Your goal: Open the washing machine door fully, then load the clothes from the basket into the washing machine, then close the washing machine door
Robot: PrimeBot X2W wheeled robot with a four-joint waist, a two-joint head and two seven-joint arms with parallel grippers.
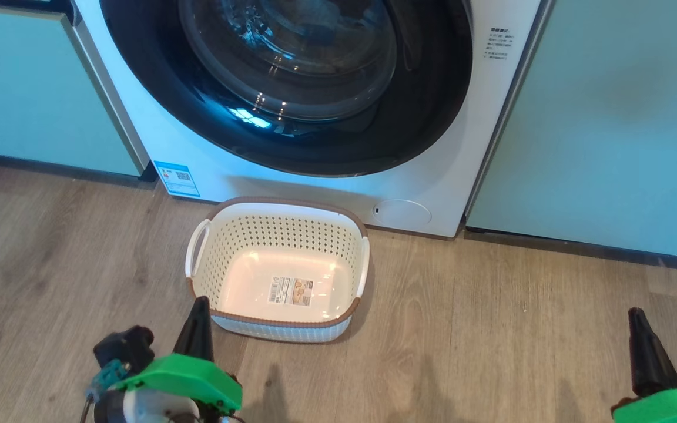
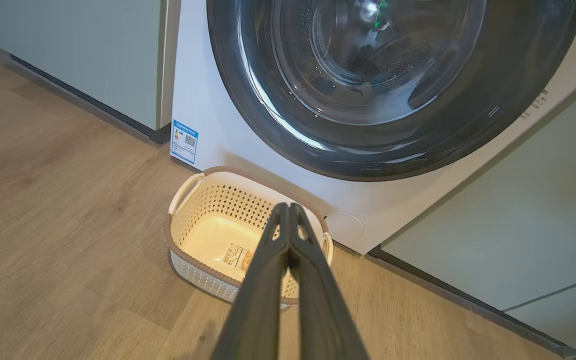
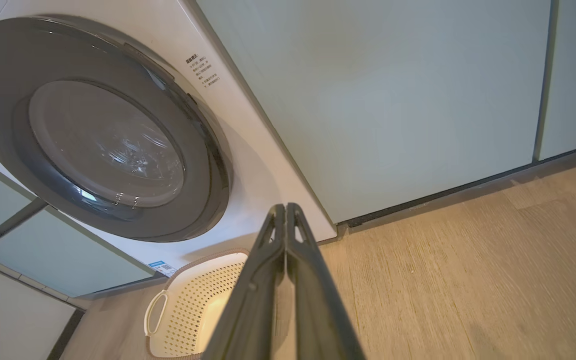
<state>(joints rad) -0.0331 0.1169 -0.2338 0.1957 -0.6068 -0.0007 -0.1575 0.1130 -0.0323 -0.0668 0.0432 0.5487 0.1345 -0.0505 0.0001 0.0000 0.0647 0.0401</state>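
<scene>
Perforated cream basket (image 1: pixel 280 232) on wood-grain floor (image 1: pixel 491 329) — glossy round door (image 1: pixel 315 154) at 12 o'clock; left hand (image 2: pixel 288 206), right hand (image 3: pixel 285 206) pinched together.

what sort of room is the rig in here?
Probably a home laundry nook, or a mock-up of one: a white front-loading washing machine built in between pale green cabinet panels, with a perforated basket on the wood-look floor before it.

open floor (image 1: pixel 491 341) around the basket (image 1: pixel 284 322); apparently shut washing machine door (image 1: pixel 156 100) just behind it
</scene>
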